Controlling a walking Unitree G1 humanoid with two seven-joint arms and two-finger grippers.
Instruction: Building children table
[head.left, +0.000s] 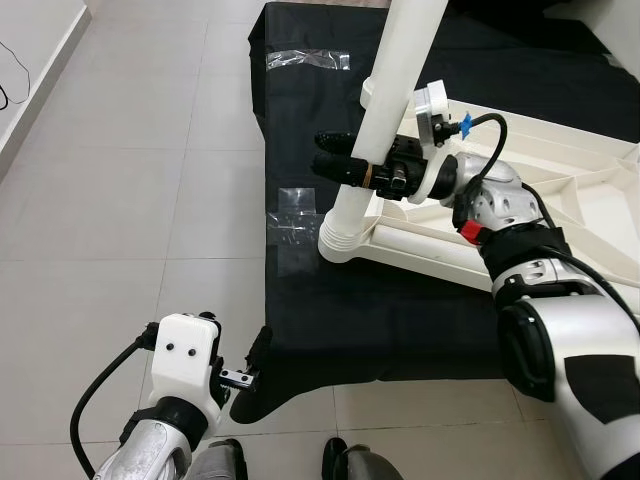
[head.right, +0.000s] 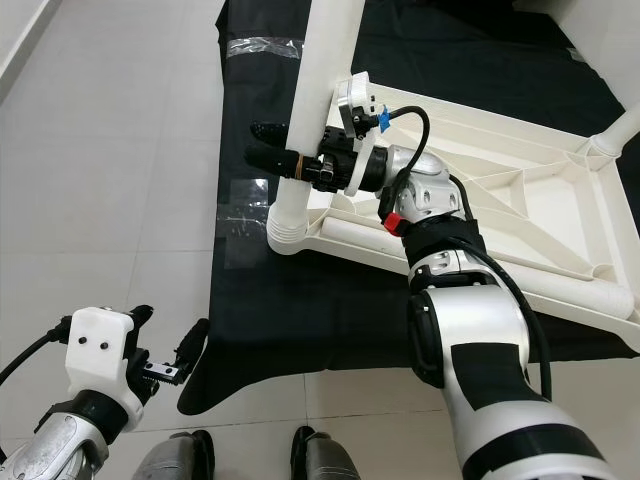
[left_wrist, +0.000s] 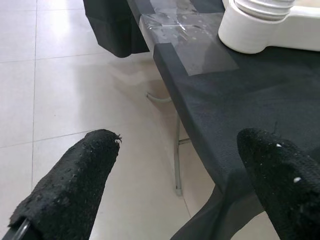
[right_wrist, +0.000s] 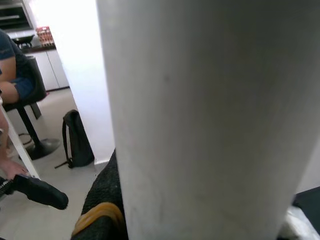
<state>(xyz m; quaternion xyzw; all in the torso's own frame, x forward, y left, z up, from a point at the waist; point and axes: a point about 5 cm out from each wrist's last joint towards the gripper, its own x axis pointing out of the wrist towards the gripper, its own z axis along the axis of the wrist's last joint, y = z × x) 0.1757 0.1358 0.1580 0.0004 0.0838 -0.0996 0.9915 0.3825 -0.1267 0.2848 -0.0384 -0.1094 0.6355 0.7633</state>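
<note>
A white children's table (head.left: 560, 200) lies upside down on a work table under black cloth (head.left: 400, 310). One white table leg (head.left: 400, 70) stands upright in its corner socket (head.left: 340, 238). My right gripper (head.left: 335, 155) reaches across low on that leg. It is shut on the leg, with one black finger on each side and the tips poking out past it on my left. The leg (right_wrist: 200, 110) shows very close in the right wrist view. My left gripper (left_wrist: 181, 142) hangs open and holds nothing, low by the cloth's near left corner (head.right: 200, 385).
Clear tape patches (head.left: 296, 230) hold the cloth along its left edge. Pale floor tiles (head.left: 130, 200) lie to the left. A metal table leg (left_wrist: 177, 160) shows under the cloth. In the right wrist view a seated person (right_wrist: 10, 65) and a black backpack (right_wrist: 75, 140) are behind.
</note>
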